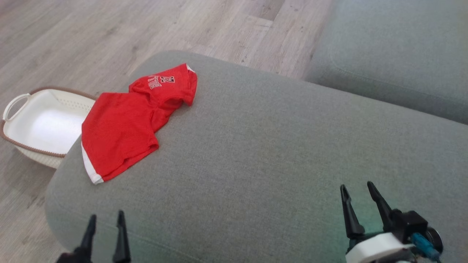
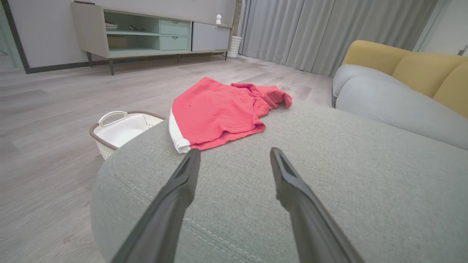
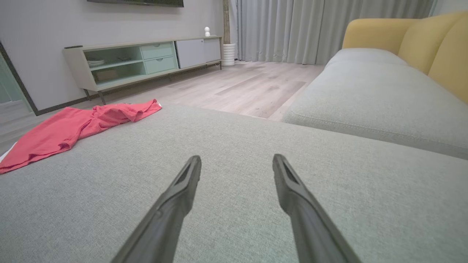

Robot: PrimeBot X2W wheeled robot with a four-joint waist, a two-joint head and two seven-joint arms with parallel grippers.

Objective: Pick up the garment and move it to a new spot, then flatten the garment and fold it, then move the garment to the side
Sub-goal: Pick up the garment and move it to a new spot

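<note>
Red garment (image 1: 120, 128) at cushion (image 1: 274, 146) edge, basket (image 1: 73, 104) beside

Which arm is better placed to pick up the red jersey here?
Left. The left gripper is open just short of the red jersey; the right gripper sits far across the grey cushion.

The broad grey fabric cushion (image 1: 278, 146) was seen from above by the head camera and skimmed low and close by both wrist cameras, faced toward pleated grey curtains (image 2: 292, 33); the crumpled red garment (image 1: 124, 124) was shared throughout.
</note>
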